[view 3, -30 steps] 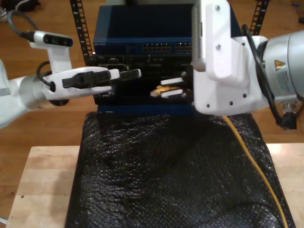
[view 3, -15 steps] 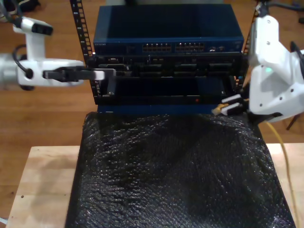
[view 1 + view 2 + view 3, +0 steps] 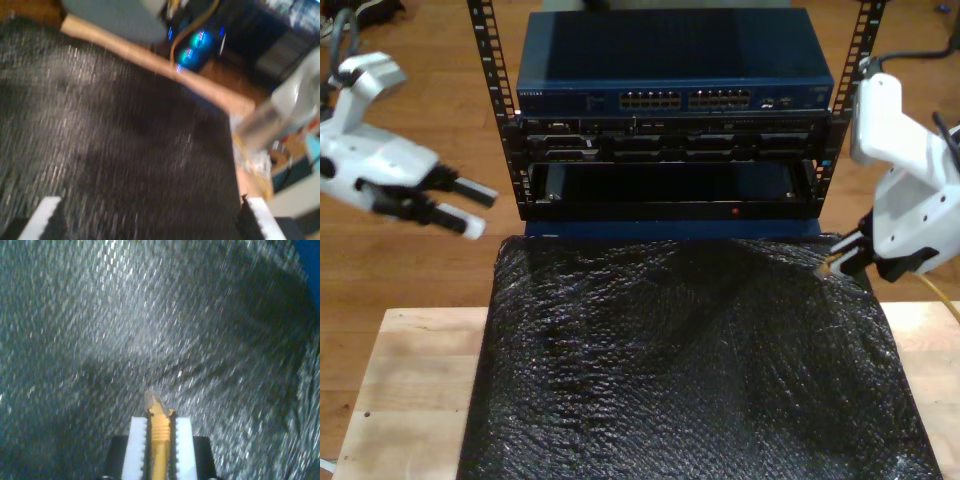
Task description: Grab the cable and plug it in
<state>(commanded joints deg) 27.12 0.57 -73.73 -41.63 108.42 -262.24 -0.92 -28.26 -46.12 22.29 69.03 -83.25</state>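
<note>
In the exterior view, my first gripper (image 3: 460,207) hangs at nine o'clock, jaws parted and empty. The switch's port row (image 3: 685,100) sits at twelve o'clock. At three o'clock my second gripper (image 3: 845,257) is clamped on the cable (image 3: 159,440), whose plug (image 3: 152,401) points along the jaws; the ports lie toward eleven o'clock, nearer this arm.

We see a black mat (image 3: 690,370) with a woven, mesh-like texture that glints in places. It lies on a table (image 3: 405,380) of pale, matt, smooth wood; the floor (image 3: 420,270) is warmer brown wood with a slight sheen. The rack (image 3: 675,120) looks like black painted metal, its rails perforated. Our second gripper (image 3: 160,440) has white ribbed plastic pads clamping the cable (image 3: 159,432), yellow-orange with a ridged boot.
</note>
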